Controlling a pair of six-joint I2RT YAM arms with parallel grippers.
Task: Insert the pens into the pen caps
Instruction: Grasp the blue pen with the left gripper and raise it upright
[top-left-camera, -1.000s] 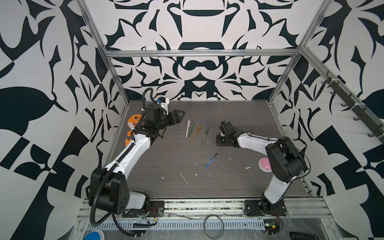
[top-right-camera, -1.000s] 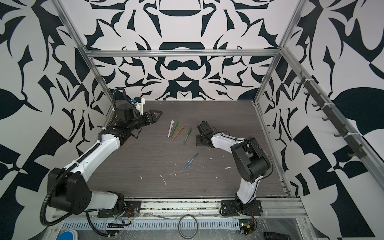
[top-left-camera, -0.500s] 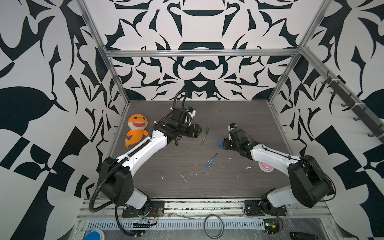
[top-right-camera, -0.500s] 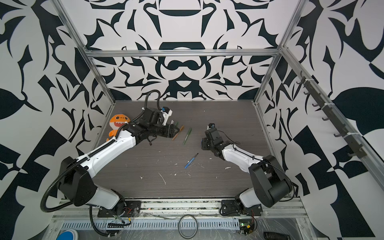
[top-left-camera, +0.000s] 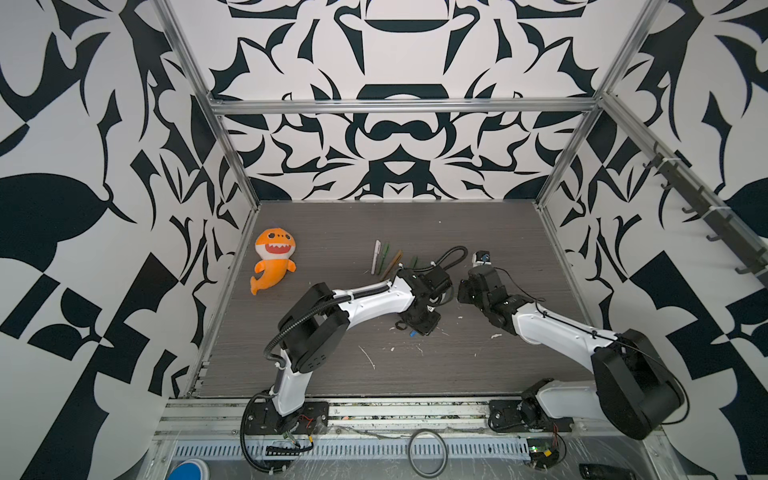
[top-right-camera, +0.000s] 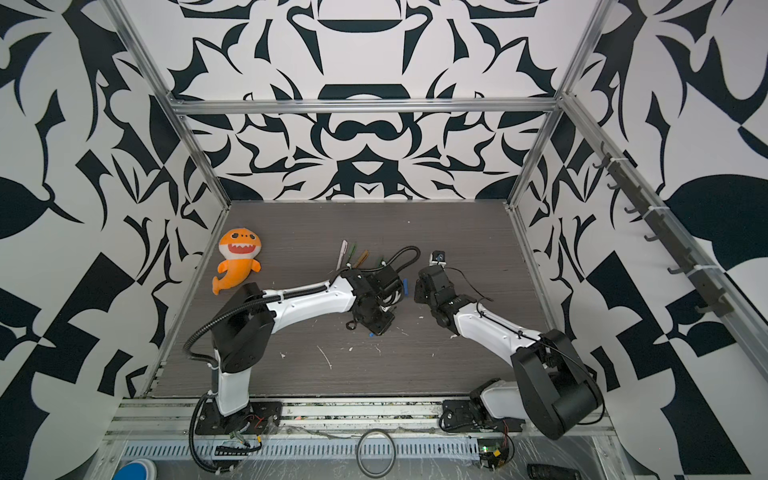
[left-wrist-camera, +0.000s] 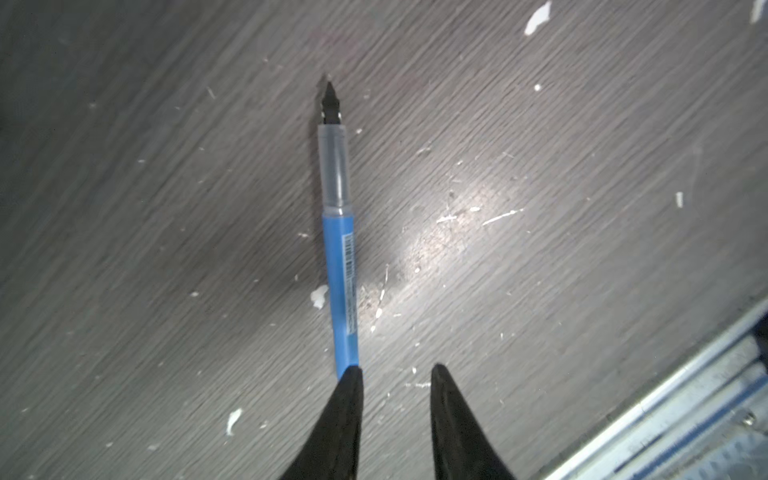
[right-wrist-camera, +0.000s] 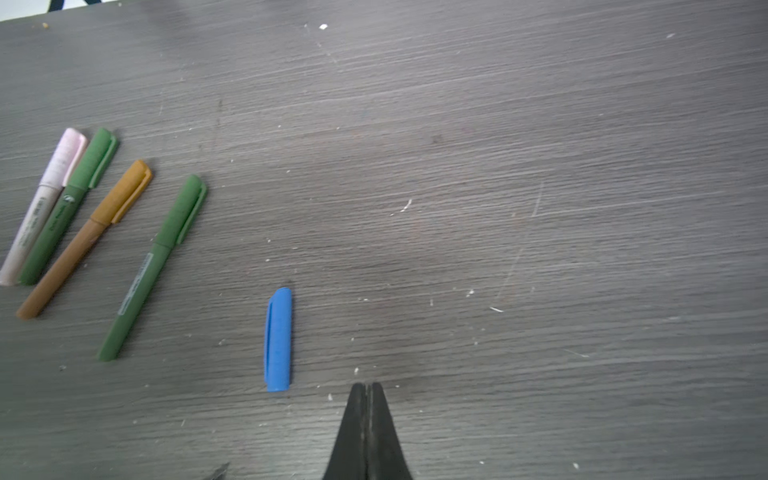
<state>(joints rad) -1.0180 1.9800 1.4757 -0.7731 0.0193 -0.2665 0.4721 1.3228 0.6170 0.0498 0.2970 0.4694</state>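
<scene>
Blue pen (left-wrist-camera: 340, 266) lies uncapped on the table (left-wrist-camera: 540, 166), its rear end at one finger of our left gripper (left-wrist-camera: 395, 370), whose jaws stand apart; our right gripper (right-wrist-camera: 365, 386) is closed, empty, near the blue cap (right-wrist-camera: 278, 338).

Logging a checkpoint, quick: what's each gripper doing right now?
Left gripper: open, blue pen ends by one jaw, not gripped.
Right gripper: shut, empty; blue cap lies loose beside it.

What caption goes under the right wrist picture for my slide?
Shut right claw near the loose blue cap; four capped pens lie on the table.
</scene>
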